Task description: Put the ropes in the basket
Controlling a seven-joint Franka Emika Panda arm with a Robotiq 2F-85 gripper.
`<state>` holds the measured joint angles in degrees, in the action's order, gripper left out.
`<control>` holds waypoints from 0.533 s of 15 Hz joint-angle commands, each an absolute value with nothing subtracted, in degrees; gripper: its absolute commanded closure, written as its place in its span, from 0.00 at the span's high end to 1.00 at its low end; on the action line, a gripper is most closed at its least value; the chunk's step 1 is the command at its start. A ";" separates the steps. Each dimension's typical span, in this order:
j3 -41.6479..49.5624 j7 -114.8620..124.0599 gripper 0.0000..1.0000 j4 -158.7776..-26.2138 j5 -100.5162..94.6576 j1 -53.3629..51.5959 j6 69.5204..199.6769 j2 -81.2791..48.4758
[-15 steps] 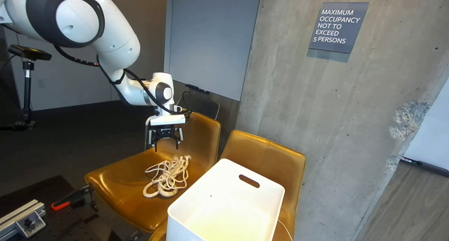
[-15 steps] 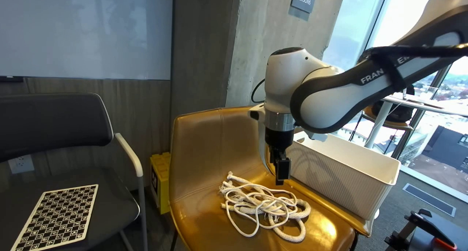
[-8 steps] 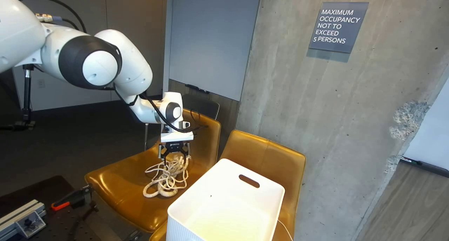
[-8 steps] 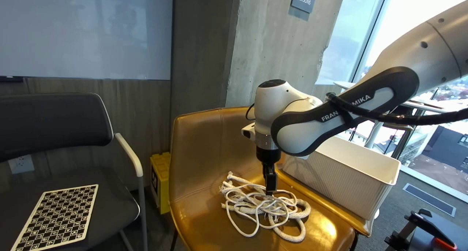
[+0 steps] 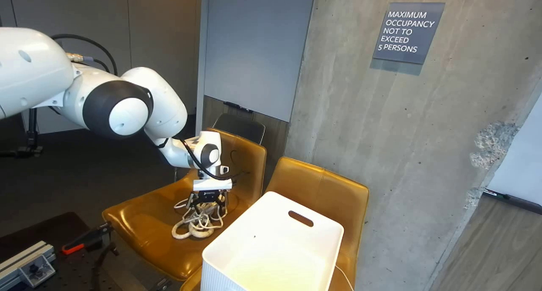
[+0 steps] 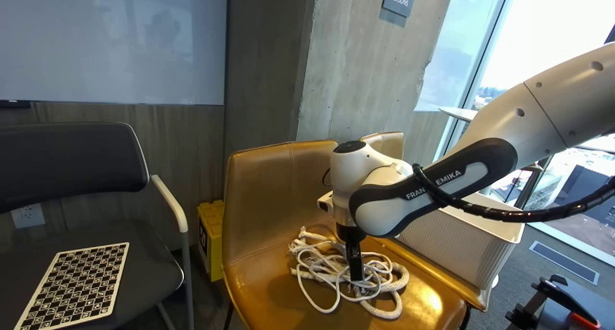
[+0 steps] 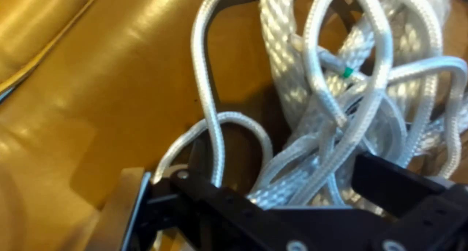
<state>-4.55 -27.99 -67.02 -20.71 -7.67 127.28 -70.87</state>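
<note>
The cream-white ropes (image 5: 201, 231) lie in a loose tangle on a tan chair seat, in both exterior views (image 6: 391, 284). In the wrist view the ropes (image 7: 369, 101) fill the right half, thin cords over thicker braided ones. My gripper (image 5: 207, 210) points down with its fingers spread apart and its tips down among the loops. In an exterior view, side-on, the gripper (image 6: 356, 272) reaches into the tangle. In the wrist view cords pass between the fingers of the gripper (image 7: 289, 170); the left fingertip is partly hidden. The white basket (image 5: 271, 244) stands beside the ropes; its side also shows (image 6: 461, 246), partly behind the arm.
The ropes' chair (image 5: 144, 223) has a backrest close behind the gripper. The basket rests on a second tan chair (image 5: 317, 178). A dark surface with an orange-handled clamp (image 5: 78, 244) is at the front. A black chair (image 6: 72, 162) holds a checkered board (image 6: 77, 282).
My gripper has come down from above the chair into the rope tangle, fingers staying apart. Some loops near the tips have shifted slightly. The basket has not moved.
</note>
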 commanded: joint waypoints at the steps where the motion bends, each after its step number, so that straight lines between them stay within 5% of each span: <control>1: -3.96 -28.61 1.00 -62.04 -19.73 -8.39 124.75 -76.20; 2: -3.66 -28.60 0.93 -60.52 -19.76 -8.44 124.27 -77.31; 3: -3.46 -28.48 0.72 -58.98 -19.68 -8.49 123.11 -78.04; 5: -3.21 -28.32 0.68 -56.76 -19.58 -8.59 120.90 -79.11; 8: -2.91 -28.01 0.45 -54.60 -19.74 -8.84 118.56 -79.85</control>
